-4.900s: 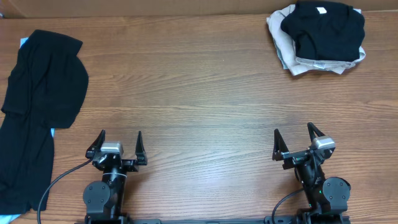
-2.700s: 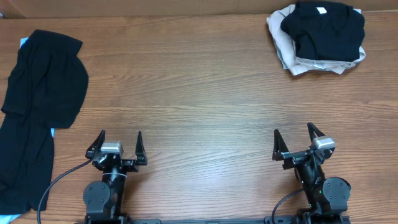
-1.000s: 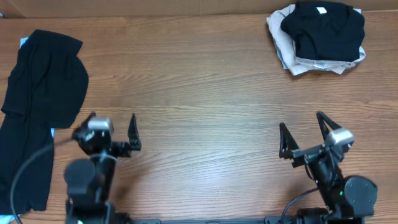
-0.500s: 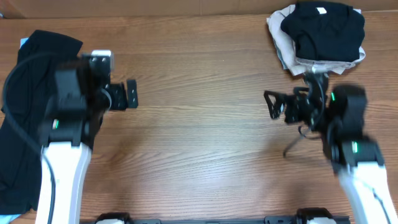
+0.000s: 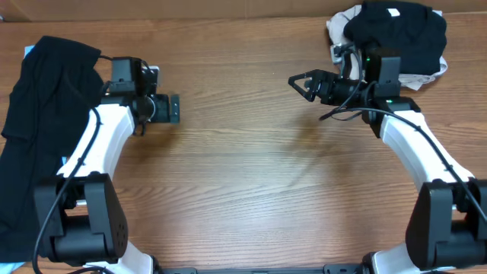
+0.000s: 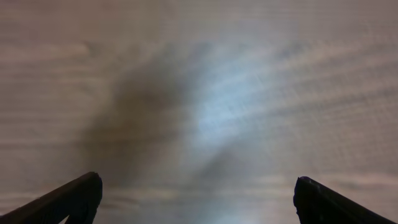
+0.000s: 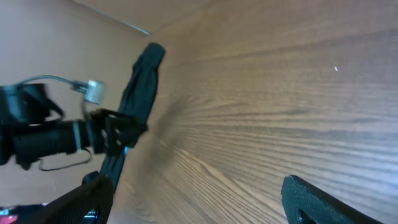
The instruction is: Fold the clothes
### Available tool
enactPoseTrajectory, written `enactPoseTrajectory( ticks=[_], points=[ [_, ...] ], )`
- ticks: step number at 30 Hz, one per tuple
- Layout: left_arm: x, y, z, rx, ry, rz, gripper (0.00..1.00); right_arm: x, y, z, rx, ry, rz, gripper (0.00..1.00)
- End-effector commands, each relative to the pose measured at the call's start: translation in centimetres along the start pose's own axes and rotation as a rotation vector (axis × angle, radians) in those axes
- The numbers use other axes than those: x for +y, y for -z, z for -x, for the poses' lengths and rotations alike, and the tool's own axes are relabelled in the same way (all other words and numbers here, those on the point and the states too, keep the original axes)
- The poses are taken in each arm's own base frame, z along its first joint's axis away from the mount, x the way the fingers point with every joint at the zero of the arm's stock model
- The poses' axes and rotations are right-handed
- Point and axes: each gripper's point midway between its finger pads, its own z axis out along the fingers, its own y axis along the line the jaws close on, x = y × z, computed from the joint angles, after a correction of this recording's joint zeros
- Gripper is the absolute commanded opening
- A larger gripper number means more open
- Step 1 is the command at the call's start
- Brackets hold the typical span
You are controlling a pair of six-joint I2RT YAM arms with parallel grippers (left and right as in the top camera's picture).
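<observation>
Little seems done: a black shirt (image 5: pixel 53 99) is seen unfolded at the left edge of the table (image 5: pixel 243 175), a pile of shirts (image 5: pixel 396 38) is stacked in the far right corner, and the left gripper (image 5: pixel 174 109) and right gripper (image 5: pixel 298 85) are held wide open, empty.

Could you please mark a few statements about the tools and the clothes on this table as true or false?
The left tool is open and empty. True.
A black shirt tops the folded pile at the far right. True.
The right tool grips a beige shirt. False: it is open, holding nothing, above bare table.
The black garment on the left is folded into a neat square. False: it lies spread out, unfolded, at the table's left edge.
</observation>
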Motion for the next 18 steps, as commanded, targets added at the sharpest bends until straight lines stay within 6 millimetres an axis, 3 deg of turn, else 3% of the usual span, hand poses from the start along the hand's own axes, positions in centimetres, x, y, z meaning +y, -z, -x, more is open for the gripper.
enactPoseTrajectory(
  ticks=[1, 5, 11, 15, 18],
  points=[
    [4.1, 1.6, 3.7, -0.13, 0.055, 0.12, 1.0, -0.3, -1.9, -0.2, -0.013, -0.003, -0.13, 0.9],
    [6.9, 2.3, 5.1, -0.199, 0.145, 0.146, 0.99, -1.4, -3.9, -1.5, -0.033, 0.049, -0.353, 0.91],
    [9.2, 3.5, 7.9, -0.276, 0.183, 0.139, 0.95, 0.0, -6.0, -2.4, -0.126, 0.205, -0.616, 0.95],
    [10.0, 2.0, 9.2, -0.242, 0.165, 0.155, 0.95, 1.4, -6.7, -2.9, -0.169, 0.266, -0.669, 0.95],
    [11.0, -0.1, 8.9, -0.179, 0.177, 0.192, 0.94, 1.8, -7.1, -3.4, -0.163, 0.284, -0.672, 0.96]
  ],
)
